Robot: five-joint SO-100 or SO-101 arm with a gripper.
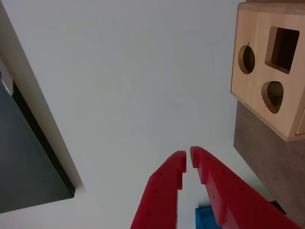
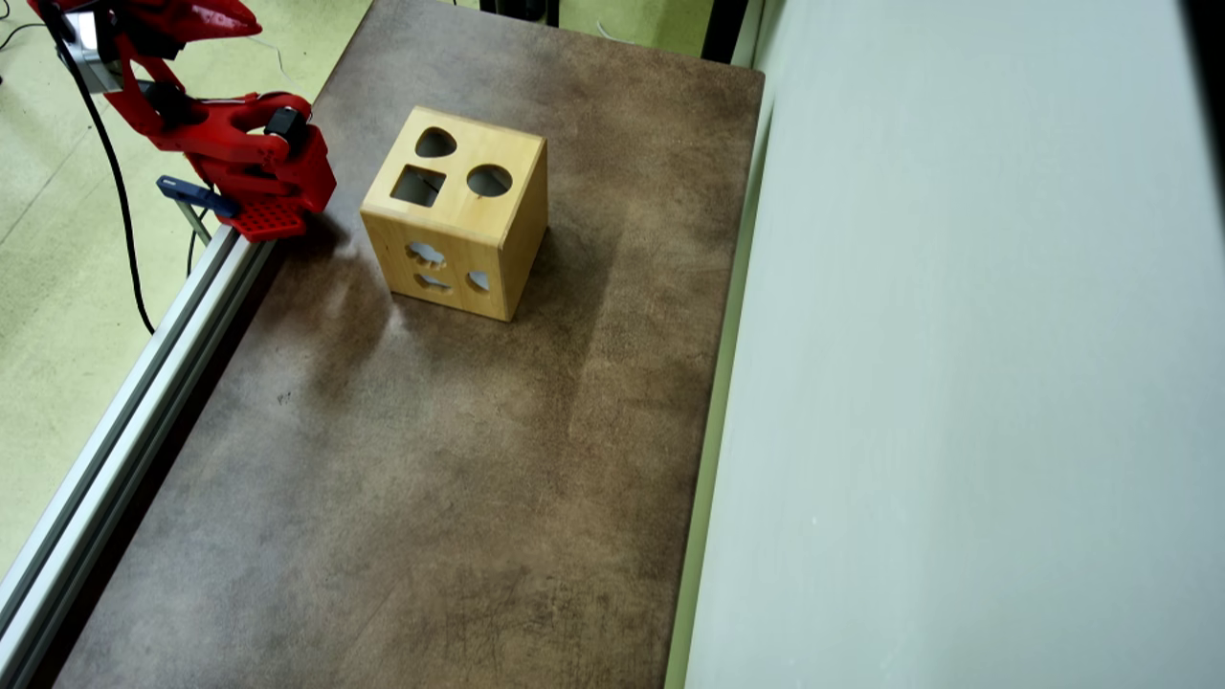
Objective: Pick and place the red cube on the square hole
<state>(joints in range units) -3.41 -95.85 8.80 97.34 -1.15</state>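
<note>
The red cube shows in neither view. The light wooden box (image 2: 522, 215) stands on the brown table, and its top face carries the dark square hole (image 2: 418, 186) beside a round and a heart-shaped hole. In the wrist view the box (image 1: 259, 102) sits at the upper right with the square hole (image 1: 282, 49) facing the camera. My red gripper (image 1: 188, 160) rises from the bottom edge with its jaws almost touching and nothing between them. In the overhead view the gripper (image 2: 244, 17) is folded back at the top left corner, well left of the box.
The arm's red base (image 2: 268, 191) is clamped to an aluminium rail (image 2: 144, 383) along the table's left edge by a blue clamp (image 2: 196, 196). A pale wall (image 2: 957, 383) runs along the right side. Bare brown tabletop (image 2: 431, 478) spreads in front of the box.
</note>
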